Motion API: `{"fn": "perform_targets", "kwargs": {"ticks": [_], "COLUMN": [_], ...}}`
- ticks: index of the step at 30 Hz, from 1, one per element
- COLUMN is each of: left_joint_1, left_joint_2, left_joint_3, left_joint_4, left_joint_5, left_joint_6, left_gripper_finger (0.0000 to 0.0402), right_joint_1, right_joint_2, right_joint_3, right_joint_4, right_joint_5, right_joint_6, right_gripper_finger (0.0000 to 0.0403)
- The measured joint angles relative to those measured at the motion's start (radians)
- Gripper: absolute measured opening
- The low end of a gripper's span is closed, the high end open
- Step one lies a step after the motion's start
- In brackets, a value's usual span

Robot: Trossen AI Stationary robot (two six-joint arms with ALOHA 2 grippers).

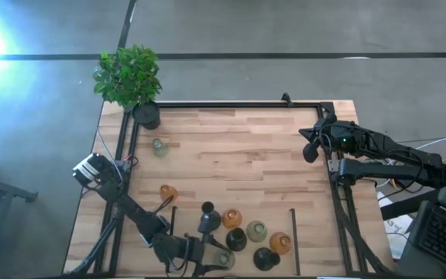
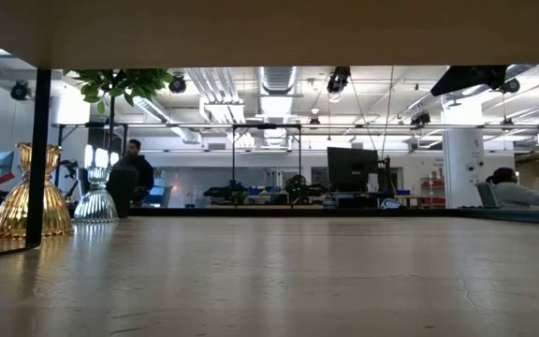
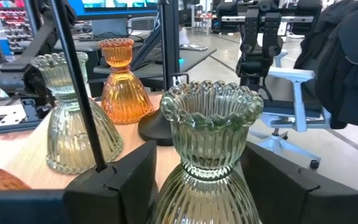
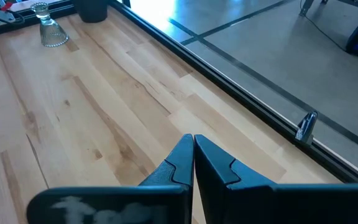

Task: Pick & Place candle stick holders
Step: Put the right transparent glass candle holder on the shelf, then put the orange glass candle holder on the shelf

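Note:
My left gripper [image 3: 201, 171] is at the table's near edge [image 1: 214, 260] and points level. It is open, with a pale green candle stick holder [image 3: 209, 134] standing upright between its fingers. Beyond it stand another pale green holder [image 3: 73, 118], an amber one [image 3: 123, 81] and a black one's base [image 3: 160, 127]. The high view shows this cluster of black, amber and green holders [image 1: 246, 236]. One amber holder [image 1: 168, 192] and one pale green holder [image 1: 159, 146] stand apart at the left. My right gripper [image 4: 193, 155] is shut and hangs over the table's right side [image 1: 310, 151]. My left gripper comes at the pale green holder level, one finger [image 3: 126, 180] on each side of its neck [image 3: 207, 163], and a gap shows on both sides there. Lower down the ribbed base widens toward the fingers at the picture's edge. Whether they touch it there I cannot tell.
A black pot with a green plant [image 1: 134, 81] stands at the far left corner. Black frame rails [image 1: 238, 105] run along the table's edges, and a thin black rod [image 3: 73, 81] crosses the left wrist view. Bare wood [image 1: 246, 155] fills the table's middle.

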Motion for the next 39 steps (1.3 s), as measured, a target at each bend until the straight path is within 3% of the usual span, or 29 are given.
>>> {"fn": "perform_targets", "kwargs": {"ticks": [5, 14, 22, 39], "left_joint_1": [-0.008, -0.029, -0.043, -0.122], "left_joint_2": [-0.003, -0.029, -0.071, -0.19], "left_joint_3": [0.0, 0.0, 0.0, 0.0], "left_joint_4": [0.002, -0.013, -0.11, -0.338], "left_joint_5": [-0.024, -0.057, -0.068, -0.224], "left_joint_6": [0.026, 0.029, 0.011, -0.059], "left_gripper_finger": [0.0255, 0.0253, 0.0252, 0.0252], "right_joint_1": [0.0, 0.0, 0.0, 0.0], "right_joint_2": [0.0, 0.0, 0.0, 0.0], "right_joint_3": [0.0, 0.0, 0.0, 0.0], "right_joint_4": [0.0, 0.0, 0.0, 0.0], "right_joint_5": [0.0, 0.0, 0.0, 0.0], "right_joint_6": [0.0, 0.0, 0.0, 0.0], "right_gripper_finger": [0.0008, 0.0008, 0.0008, 0.0008]}}
